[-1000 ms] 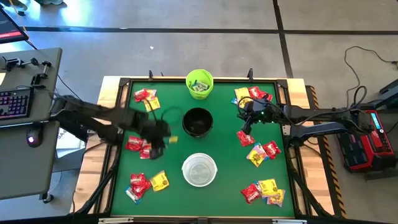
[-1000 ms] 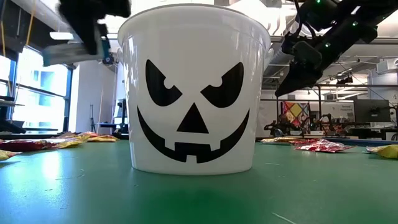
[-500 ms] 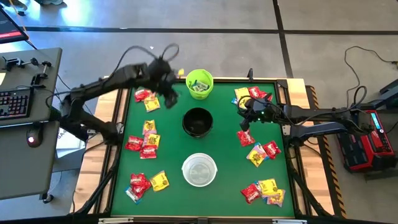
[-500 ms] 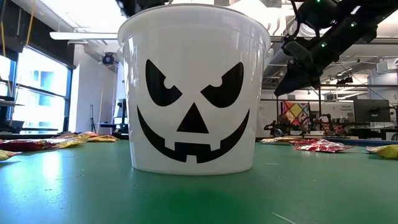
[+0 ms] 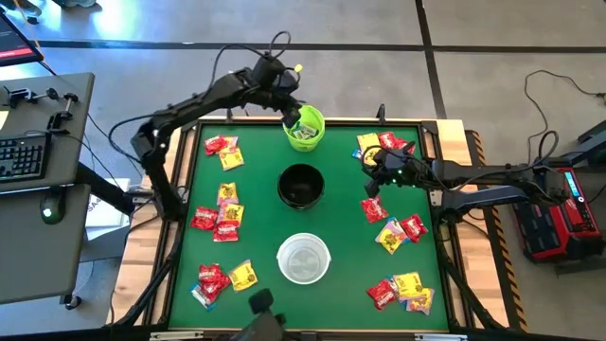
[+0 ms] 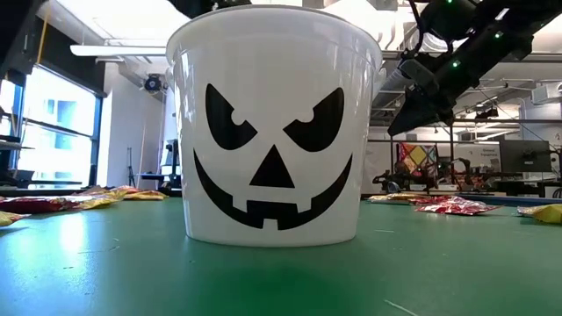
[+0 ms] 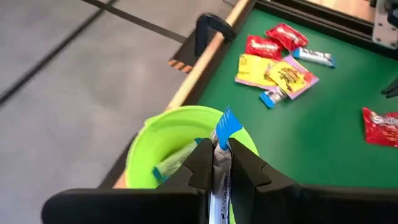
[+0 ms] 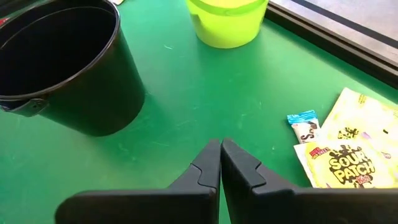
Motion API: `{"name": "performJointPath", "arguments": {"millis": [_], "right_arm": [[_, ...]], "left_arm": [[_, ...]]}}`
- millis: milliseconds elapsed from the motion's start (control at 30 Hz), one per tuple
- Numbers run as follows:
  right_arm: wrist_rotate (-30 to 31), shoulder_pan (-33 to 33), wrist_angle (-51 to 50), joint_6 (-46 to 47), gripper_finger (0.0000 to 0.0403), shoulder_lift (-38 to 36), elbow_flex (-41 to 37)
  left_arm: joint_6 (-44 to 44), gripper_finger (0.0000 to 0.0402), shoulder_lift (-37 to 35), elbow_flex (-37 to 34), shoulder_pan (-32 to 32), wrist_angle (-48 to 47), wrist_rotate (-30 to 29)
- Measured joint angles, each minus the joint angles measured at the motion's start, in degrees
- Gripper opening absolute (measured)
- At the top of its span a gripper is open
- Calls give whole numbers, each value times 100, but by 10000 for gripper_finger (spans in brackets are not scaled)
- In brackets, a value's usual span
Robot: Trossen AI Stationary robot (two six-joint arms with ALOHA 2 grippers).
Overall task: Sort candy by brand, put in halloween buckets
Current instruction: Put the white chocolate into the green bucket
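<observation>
My left gripper (image 5: 290, 92) hangs over the far rim of the lime green bucket (image 5: 304, 128) at the table's far edge, shut on a pale blue-white candy packet (image 7: 221, 163). The green bucket (image 7: 163, 144) holds several pale packets. My right gripper (image 8: 221, 152) is shut and empty, hovering right of the black bucket (image 5: 301, 186). In the low view it shows as a dark gripper (image 6: 409, 114). The white bucket (image 5: 303, 258) stands near the near edge. Red and yellow packets lie in piles at both sides, for instance one pile (image 5: 218, 218) on the left and another pile (image 5: 393, 229) on the right. My left gripper pinches the pale packet between its two fingers, which slant downward over the bucket. The packet runs along the fingers, and its blue crimped end (image 7: 228, 124) sticks out past the fingertips. It is lifted clear, above the green bucket's opening.
More candy lies at the far left (image 5: 222, 149), far right (image 5: 383, 144), near left (image 5: 225, 278) and near right (image 5: 402, 292). A raised dark frame (image 5: 186, 189) edges the green mat. In the low view the white jack-o'-lantern bucket (image 6: 274, 123) fills the middle.
My left gripper has risen from the candy pile left of the black bucket. It has swung toward the table's far edge with the pale packet and now stands over the green bucket. The right arm has kept still.
</observation>
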Motion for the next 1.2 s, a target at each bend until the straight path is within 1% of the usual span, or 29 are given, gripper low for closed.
{"name": "performJointPath", "arguments": {"millis": [67,200,433,633,900,1067,1200], "right_arm": [[61,-1,-1,20,0,0,0],[185,1,-3,40,0,0,0],[341,-1,-3,127,0,0,0],[521,-1,25,171,0,0,0],[705,-1,40,270,0,0,0],[815,-1,38,280,0,0,0],[854,-1,40,298,0,1,0]], "left_arm": [[-6,17,178,0,21,99,125],[152,17,472,0,17,202,114],[144,17,903,0,25,596,99],[149,17,1180,2,33,684,109],[236,17,1453,2,63,742,96],[234,18,1507,2,65,711,95],[234,31,1507,2,63,744,70]]}}
